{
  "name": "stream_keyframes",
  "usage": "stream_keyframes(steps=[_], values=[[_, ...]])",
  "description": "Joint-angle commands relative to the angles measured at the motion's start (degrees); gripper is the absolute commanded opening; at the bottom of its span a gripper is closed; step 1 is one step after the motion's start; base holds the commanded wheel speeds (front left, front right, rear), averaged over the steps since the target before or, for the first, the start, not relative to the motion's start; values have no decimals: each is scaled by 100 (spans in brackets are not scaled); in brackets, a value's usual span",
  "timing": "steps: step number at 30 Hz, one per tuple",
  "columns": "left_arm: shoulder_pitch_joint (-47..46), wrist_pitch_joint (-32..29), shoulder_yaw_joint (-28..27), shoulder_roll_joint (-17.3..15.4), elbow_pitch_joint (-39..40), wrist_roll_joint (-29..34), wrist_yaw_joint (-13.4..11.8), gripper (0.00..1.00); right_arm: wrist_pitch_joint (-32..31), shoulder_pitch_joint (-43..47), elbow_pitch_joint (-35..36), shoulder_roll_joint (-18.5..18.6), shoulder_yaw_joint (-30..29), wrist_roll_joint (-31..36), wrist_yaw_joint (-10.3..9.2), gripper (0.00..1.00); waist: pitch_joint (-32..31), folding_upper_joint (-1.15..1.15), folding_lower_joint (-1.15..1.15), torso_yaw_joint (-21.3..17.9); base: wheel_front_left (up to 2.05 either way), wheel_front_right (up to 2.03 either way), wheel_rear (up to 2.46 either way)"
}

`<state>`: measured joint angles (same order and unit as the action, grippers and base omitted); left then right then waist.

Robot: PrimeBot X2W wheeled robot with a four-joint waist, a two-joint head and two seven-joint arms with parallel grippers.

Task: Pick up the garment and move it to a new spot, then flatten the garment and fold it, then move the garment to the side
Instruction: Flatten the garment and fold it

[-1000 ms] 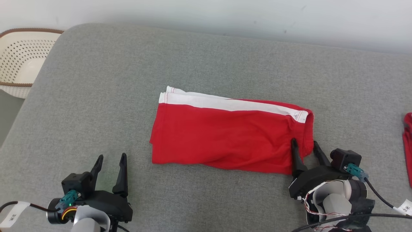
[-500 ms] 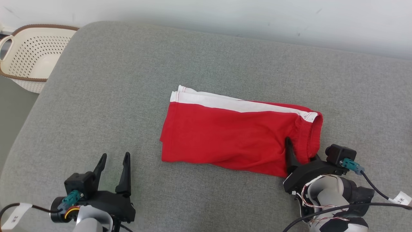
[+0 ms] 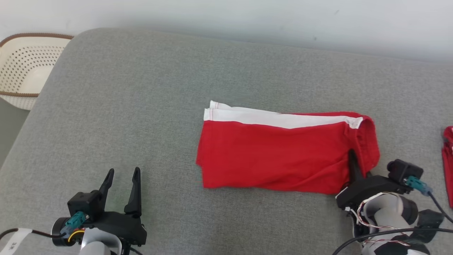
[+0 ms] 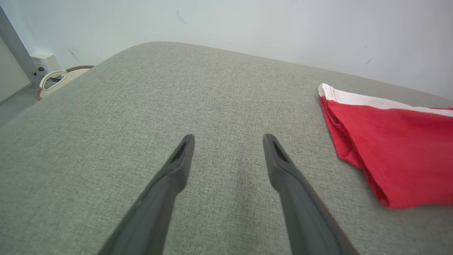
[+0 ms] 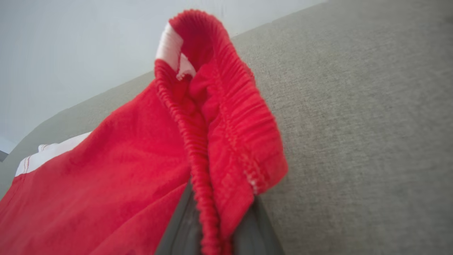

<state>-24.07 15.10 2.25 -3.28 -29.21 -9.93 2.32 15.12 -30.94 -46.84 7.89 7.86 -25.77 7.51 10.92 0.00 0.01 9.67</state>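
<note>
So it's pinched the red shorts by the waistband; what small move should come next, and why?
Probably lift the right end effector slightly and slide the folded red shorts with the white stripe sideways. It is shut on the elastic waistband, the shorts already lie folded on the grey fabric cushion, and the open left end effector is clear of them.

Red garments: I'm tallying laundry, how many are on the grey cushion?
2. The folded garment lies centrally, waistband in the right tool; a second red piece sits at the head view's right edge, mostly cut off. Others may be hidden.
</note>
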Motion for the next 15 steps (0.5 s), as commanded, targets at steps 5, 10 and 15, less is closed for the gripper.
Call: stream_keyframes(steps=[5, 10, 15], values=[[167, 5, -53, -13, 53, 140, 33, 100, 1, 105, 361, 261, 50, 97, -5, 0, -72, 0, -1, -178, 0, 0, 0], [223, 5, -35, -2, 84, 252, 15, 100, 0, 116, 753, 406, 449, 91, -4, 0, -119, 0, -1, -259, 0, 0, 0], [214, 5, -5, 16, 55, 223, 53, 100, -132, 38, 1175, 437, 1242, -185, -4, 0, -171, 0, -1, -229, 0, 0, 0]])
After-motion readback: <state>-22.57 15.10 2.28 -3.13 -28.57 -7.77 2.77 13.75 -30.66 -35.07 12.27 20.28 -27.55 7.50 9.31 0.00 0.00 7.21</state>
